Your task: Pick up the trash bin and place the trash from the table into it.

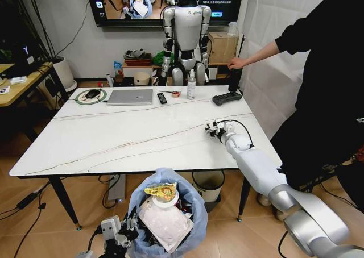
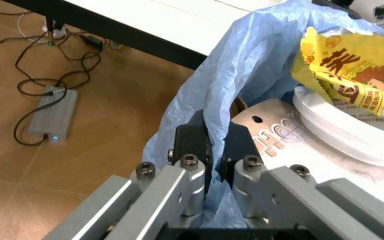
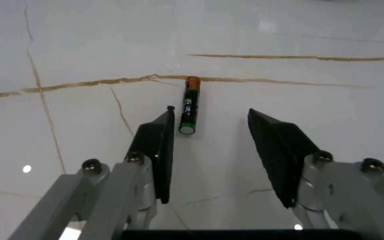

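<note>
The trash bin (image 1: 165, 218), lined with a light-blue bag (image 2: 245, 65), hangs below the table's front edge. My left gripper (image 1: 128, 228) is shut on its rim and bag, the fingers (image 2: 193, 150) pinching the plastic. Inside lie a yellow wrapper (image 2: 352, 70), a white plate (image 2: 339, 125) and a flat white packet (image 1: 165, 224). My right gripper (image 1: 214, 130) hovers open just above the table (image 1: 131, 133) near its right edge. A small green-and-orange battery (image 3: 189, 105) lies on the marble between the open fingers (image 3: 155, 150), slightly ahead of them.
At the table's far side sit a silver laptop (image 1: 130, 96), a black remote (image 1: 162, 98), a black controller (image 1: 226, 98), a bottle (image 1: 191, 86) and a mouse on a green pad (image 1: 91, 95). A cream bin (image 1: 209, 185) stands under the table. Cables and a power brick (image 2: 52, 112) lie on the floor.
</note>
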